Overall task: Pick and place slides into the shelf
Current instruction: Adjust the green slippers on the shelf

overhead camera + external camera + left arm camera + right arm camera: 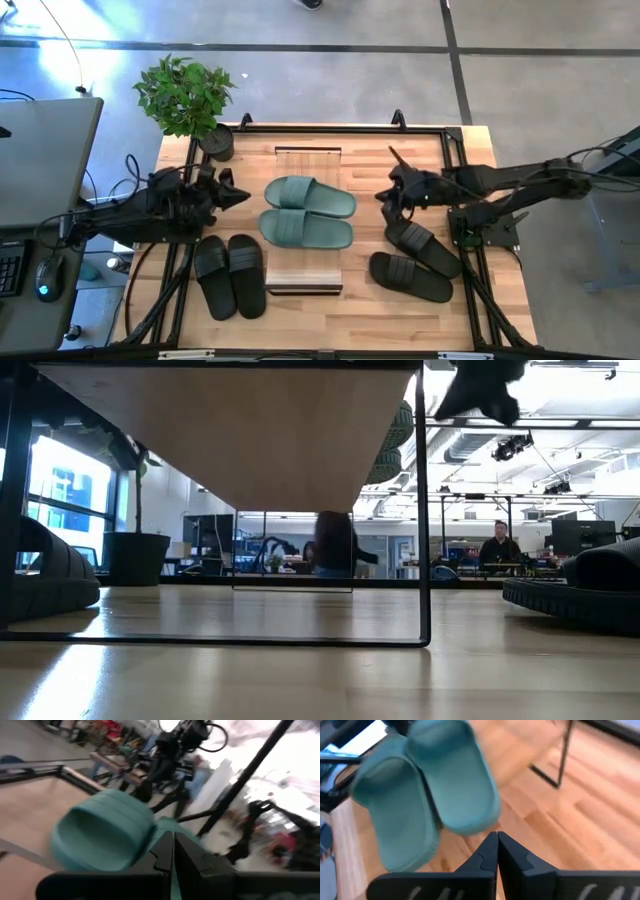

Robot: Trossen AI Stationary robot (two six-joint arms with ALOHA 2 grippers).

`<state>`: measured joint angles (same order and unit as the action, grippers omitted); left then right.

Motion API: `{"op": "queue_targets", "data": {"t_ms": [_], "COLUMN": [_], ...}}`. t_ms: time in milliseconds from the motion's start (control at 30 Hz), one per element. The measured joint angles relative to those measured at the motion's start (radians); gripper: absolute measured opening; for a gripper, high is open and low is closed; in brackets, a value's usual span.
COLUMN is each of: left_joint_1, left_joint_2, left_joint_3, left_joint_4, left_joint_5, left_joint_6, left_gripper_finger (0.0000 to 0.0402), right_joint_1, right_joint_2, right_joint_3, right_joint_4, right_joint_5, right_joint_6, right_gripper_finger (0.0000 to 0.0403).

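Note:
A sage green pair of slides [306,212] lies side by side, soles down, on the shelf's [306,160] light plank top in the table's middle. One black pair [230,275] lies on the table left of the shelf, another black pair [415,262] to its right. My left gripper [243,197] is shut and hovers just left of the green pair [105,832]. My right gripper [384,198] is shut too, just right of the green pair [425,795] and beside the far end of the right black pair. Neither gripper touches anything.
A potted plant [190,100] stands at the table's far left corner. A black frame [455,140] runs around the table's edges. A grey desk with a mouse [45,278] stands to the left. In the low view, the shelf's thin legs [422,510] show, and people [498,545] stand in the room beyond.

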<state>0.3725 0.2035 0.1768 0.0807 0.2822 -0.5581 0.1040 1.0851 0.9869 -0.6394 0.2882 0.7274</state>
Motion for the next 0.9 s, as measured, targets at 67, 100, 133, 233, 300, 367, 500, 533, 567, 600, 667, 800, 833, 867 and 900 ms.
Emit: {"op": "queue_targets", "data": {"t_ms": [67,100,133,233,300,367,500,533,567,600,667,800,833,867,900], "left_joint_1": [0.0,0.0,0.0,0.0,0.0,0.0,0.0,0.0,0.0,0.0,0.0,0.0,0.0,0.0,0.0], "left_joint_2": [0.02,0.029,0.039,0.066,0.084,0.098,0.143,0.157,0.173,0.189,0.227,0.295,0.311,0.323,0.334], "left_joint_3": [0.039,0.057,0.074,0.113,0.126,0.127,0.127,0.127,0.127,0.127,0.127,0.127,0.127,0.127,0.127], "left_joint_4": [-0.088,-0.133,-0.179,-0.295,-0.329,-0.333,-0.346,-0.354,-0.357,-0.355,-0.346,-0.3,-0.285,-0.277,-0.269], "left_joint_5": [-0.037,-0.062,-0.093,-0.189,-0.241,-0.263,-0.278,-0.281,-0.284,-0.284,-0.286,-0.286,-0.286,-0.286,-0.286], "left_joint_6": [0.048,0.064,0.079,0.108,0.113,0.12,0.126,0.125,0.126,0.126,0.126,0.127,0.127,0.127,0.127], "left_gripper_finger": [0.0005,0.0005,0.0005,0.0005,0.0005,0.0005,0.0005,0.0005,0.0005,0.0005,0.0005,0.0005,0.0005,0.0005,0.0005], "right_joint_1": [0.011,0.015,0.017,0.016,0.016,0.015,0.003,0.0,-0.002,-0.006,-0.013,-0.027,-0.03,-0.033,-0.034], "right_joint_2": [-0.007,-0.004,0.005,0.047,0.069,0.086,0.106,0.106,0.106,0.106,0.106,0.106,0.106,0.106,0.106], "right_joint_3": [-0.061,-0.086,-0.108,-0.156,-0.16,-0.158,-0.158,-0.158,-0.158,-0.158,-0.158,-0.158,-0.158,-0.158,-0.158], "right_joint_4": [0.074,0.132,0.188,0.268,0.288,0.292,0.285,0.284,0.284,0.285,0.286,0.286,0.287,0.292,0.302], "right_joint_5": [-0.007,-0.014,-0.02,-0.04,-0.046,-0.054,-0.056,-0.056,-0.055,-0.054,-0.055,-0.06,-0.06,-0.061,-0.066], "right_joint_6": [0.044,0.059,0.069,0.085,0.085,0.084,0.084,0.081,0.079,0.076,0.071,0.049,0.043,0.035,0.03], "right_gripper_finger": [0.0,0.0,0.0,0.0,0.0,0.0,0.0,0.0,0.0,0.0,0.0,0.0,0.0,0.0,0.0]}}
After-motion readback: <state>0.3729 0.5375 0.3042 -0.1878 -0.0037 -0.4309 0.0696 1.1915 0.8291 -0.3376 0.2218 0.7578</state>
